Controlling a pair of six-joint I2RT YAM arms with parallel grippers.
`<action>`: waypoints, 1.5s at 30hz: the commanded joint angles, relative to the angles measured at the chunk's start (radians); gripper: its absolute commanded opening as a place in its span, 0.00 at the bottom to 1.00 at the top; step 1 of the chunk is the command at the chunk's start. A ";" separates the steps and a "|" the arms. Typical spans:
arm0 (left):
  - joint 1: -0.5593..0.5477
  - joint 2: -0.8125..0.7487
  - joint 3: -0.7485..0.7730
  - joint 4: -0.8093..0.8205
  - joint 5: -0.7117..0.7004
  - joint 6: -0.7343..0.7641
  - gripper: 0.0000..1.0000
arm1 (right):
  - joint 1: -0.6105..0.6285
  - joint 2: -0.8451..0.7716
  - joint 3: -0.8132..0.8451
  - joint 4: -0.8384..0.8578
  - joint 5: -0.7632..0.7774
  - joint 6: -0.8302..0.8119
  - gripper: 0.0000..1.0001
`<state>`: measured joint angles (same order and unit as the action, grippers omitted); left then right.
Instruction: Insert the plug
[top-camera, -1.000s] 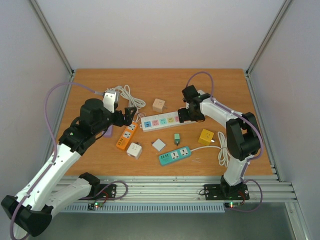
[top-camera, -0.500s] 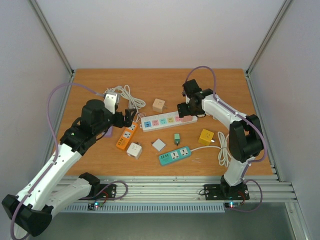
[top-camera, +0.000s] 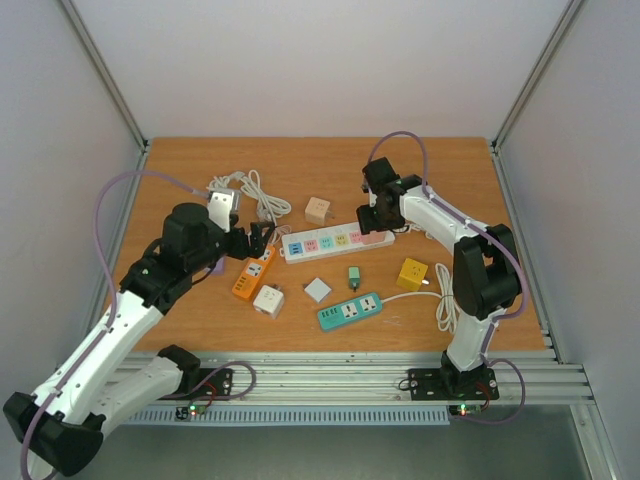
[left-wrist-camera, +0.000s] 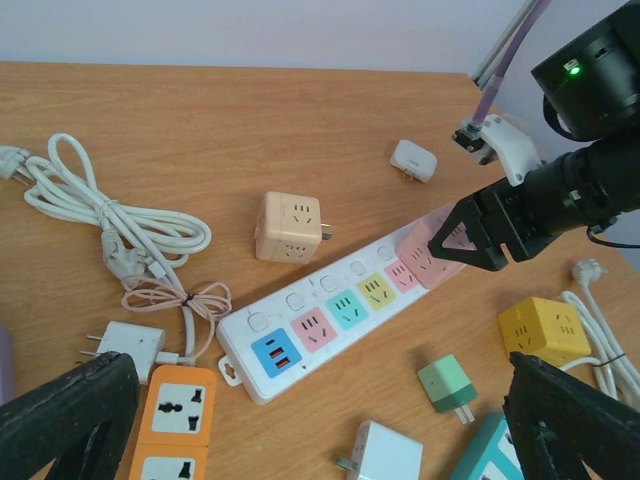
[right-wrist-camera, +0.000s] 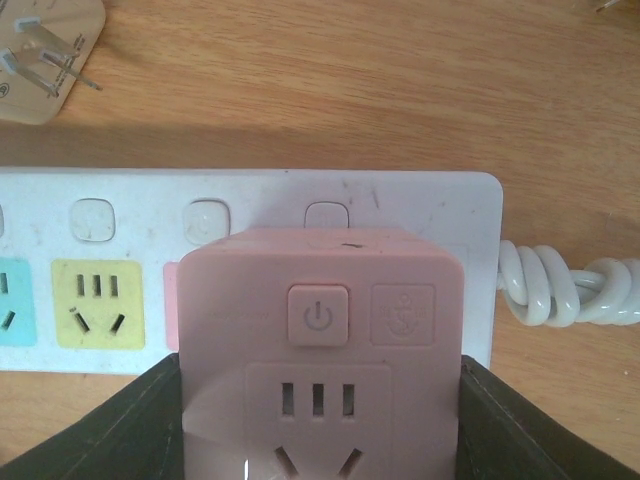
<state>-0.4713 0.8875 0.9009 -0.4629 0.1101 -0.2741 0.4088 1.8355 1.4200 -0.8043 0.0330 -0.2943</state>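
1. Top view: my right claw (top-camera: 372, 222), the farther one, stands over the white strip (top-camera: 325, 242) at its cord end. My left claw (top-camera: 258, 240) is released, well apart.
2. Left wrist: right claw (left-wrist-camera: 470, 235) grasps the pink adaptor (left-wrist-camera: 428, 248) at the end socket.
3. Right wrist: pink adaptor (right-wrist-camera: 318, 340) sits directly beneath me, with the strip's length crosswise. Seating unconfirmed.

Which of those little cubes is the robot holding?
The pink cube, gripped by the right tool over the white strip; the beige cube and yellow cube lie free.
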 joint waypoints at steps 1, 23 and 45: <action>0.004 -0.043 -0.013 0.021 0.036 -0.037 0.99 | 0.001 0.043 -0.048 -0.044 -0.021 -0.015 0.43; 0.003 -0.051 0.027 -0.056 0.100 -0.098 0.99 | 0.024 0.034 -0.109 -0.050 -0.036 0.081 0.55; 0.021 -0.110 -0.015 -0.054 0.058 -0.117 0.99 | 0.026 -0.529 -0.337 -0.305 0.326 0.658 0.88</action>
<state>-0.4591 0.8055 0.9005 -0.5385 0.1879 -0.3790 0.4316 1.3411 1.1782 -1.0409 0.2840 0.1951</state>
